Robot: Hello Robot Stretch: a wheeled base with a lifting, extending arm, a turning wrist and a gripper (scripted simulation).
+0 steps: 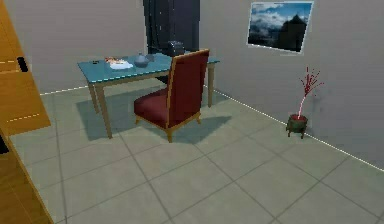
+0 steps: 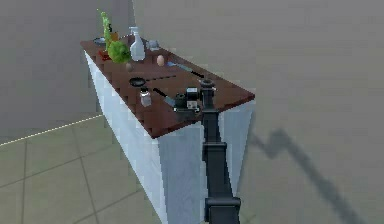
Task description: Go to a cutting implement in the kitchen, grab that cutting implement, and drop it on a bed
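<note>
In the arm side view, my arm (image 2: 218,160) rises to a brown-topped counter (image 2: 228,93) with pale blue-grey sides. The gripper (image 2: 166,96) lies above the counter's near end, its dark body left of the two white squares. A small pale shaker (image 2: 146,97) stands just left of the fingers. With the countertop behind the far end, I cannot tell whether the gripper holds anything. A thin dark long thing (image 2: 182,68), possibly a knife, lies farther along the top. A small dark pan (image 2: 137,81) sits near it.
A green leafy thing (image 2: 117,48) and a whitish spray bottle stand toward the counter's far end. The forward view holds a teal table (image 1: 105,76) with dishes, a red chair (image 1: 176,95), a potted red plant (image 1: 298,120), a wall picture (image 1: 279,24), an orange door (image 1: 14,80) and open tiled floor.
</note>
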